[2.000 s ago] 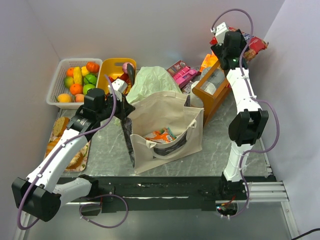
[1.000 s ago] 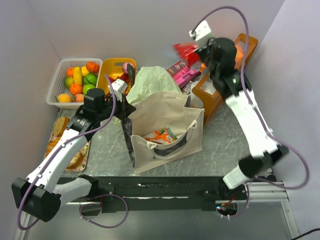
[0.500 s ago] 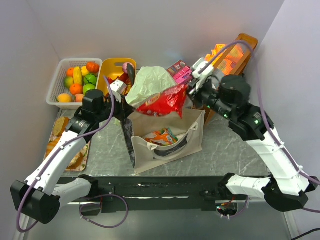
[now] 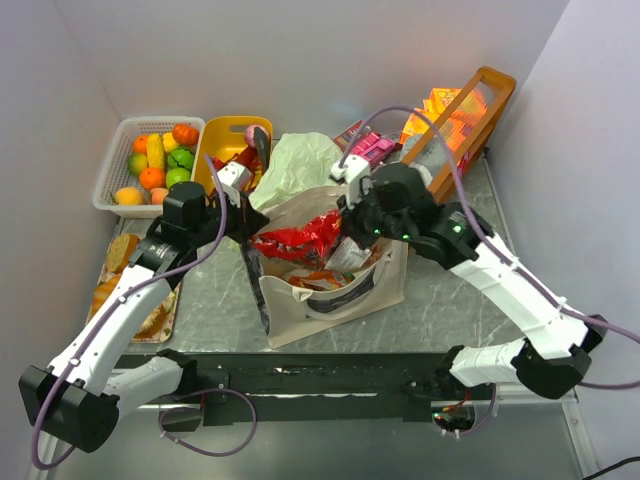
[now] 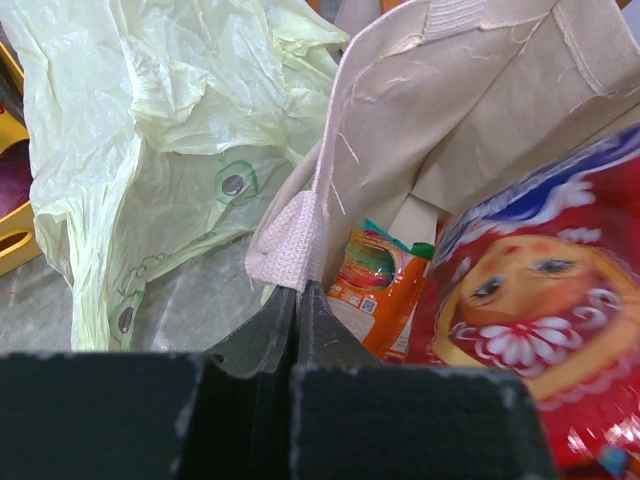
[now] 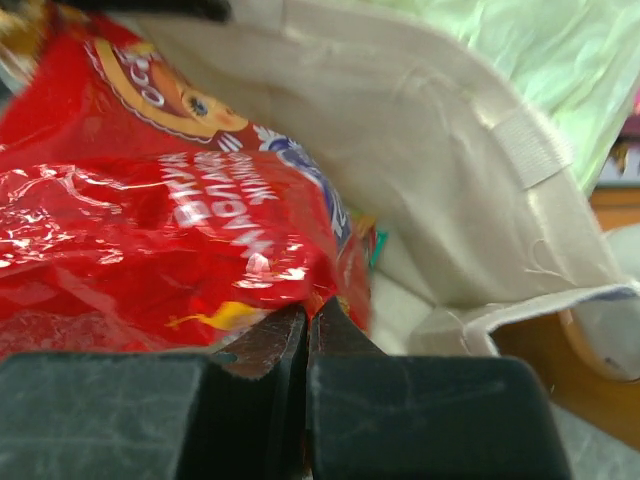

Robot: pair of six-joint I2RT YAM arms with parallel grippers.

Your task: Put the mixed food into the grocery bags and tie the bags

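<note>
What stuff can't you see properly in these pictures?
- Bottom of the canvas tote: top view, the red packet covers most of it.
- Inside the green bag: every view, crumpled folds hide it.
- Orange packet: left wrist view, half hidden behind the tote's edge.
- Red packet's writing: right wrist view, blurred and crinkled.

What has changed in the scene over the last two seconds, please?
The right gripper, shut on the red snack packet, swung from the far right corner to the mouth of the canvas tote. The wooden crate has not moved. The left gripper stayed clamped on the tote's rim; the fruit basket did not move.
</note>
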